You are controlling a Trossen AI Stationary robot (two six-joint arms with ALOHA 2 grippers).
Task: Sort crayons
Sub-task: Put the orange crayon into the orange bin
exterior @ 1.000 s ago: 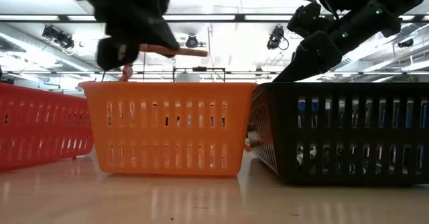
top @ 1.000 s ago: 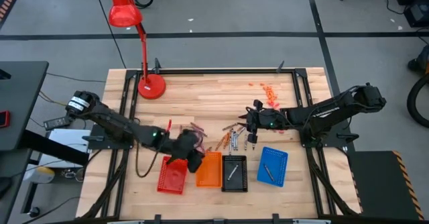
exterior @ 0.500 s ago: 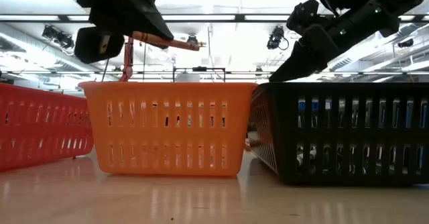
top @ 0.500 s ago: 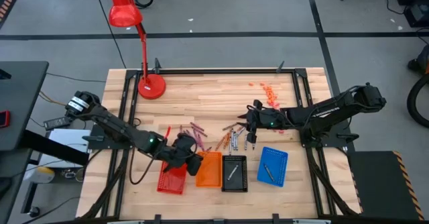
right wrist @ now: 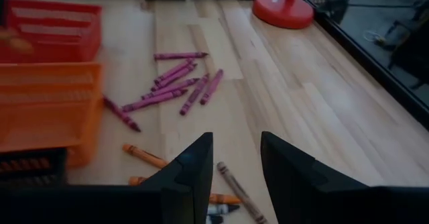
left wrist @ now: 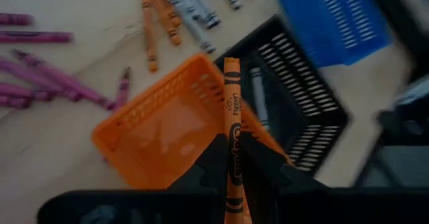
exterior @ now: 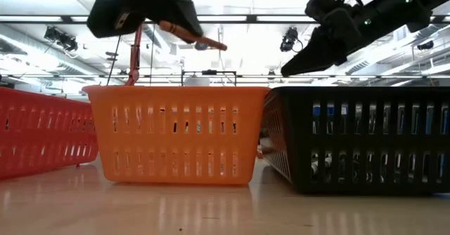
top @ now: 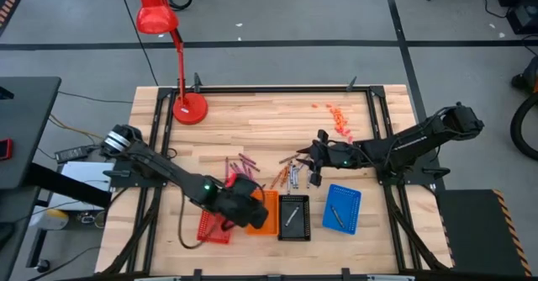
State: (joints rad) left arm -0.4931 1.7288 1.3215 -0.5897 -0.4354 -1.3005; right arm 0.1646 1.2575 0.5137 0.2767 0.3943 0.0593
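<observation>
My left gripper [top: 252,207] is shut on an orange crayon [left wrist: 232,110] above the orange tray [top: 266,217]; the crayon also shows in the low view [exterior: 195,36]. My right gripper [right wrist: 234,167] is open above the mixed heap of orange, brown and grey crayons [top: 290,174] lying flat on the table; it touches nothing. A brown crayon [right wrist: 239,192] lies below the gap between its fingers. Maroon crayons [top: 240,163] lie flat left of the heap. The black tray [top: 293,217] and the blue tray [top: 341,208] each hold a crayon. My left gripper pinches the orange crayon between its two fingers [left wrist: 213,165], on the labelled part of the stick [left wrist: 232,138]. The crayon lies along the fingers, its free end [left wrist: 231,64] sticking out ahead of them. It is lifted clear above the orange tray and tilts, free end lower.
The red tray [top: 214,224] stands left of the orange one, all four trays in a row near the table's near edge. A red desk lamp [top: 189,107] stands at the far left. Small pink and orange bits [top: 336,113] lie at the far right.
My left gripper has gone toward the table's right and near edges with the orange crayon, from beside the red tray to over the orange tray. It has tipped: the crayon, level before, now slants with its free end down.
</observation>
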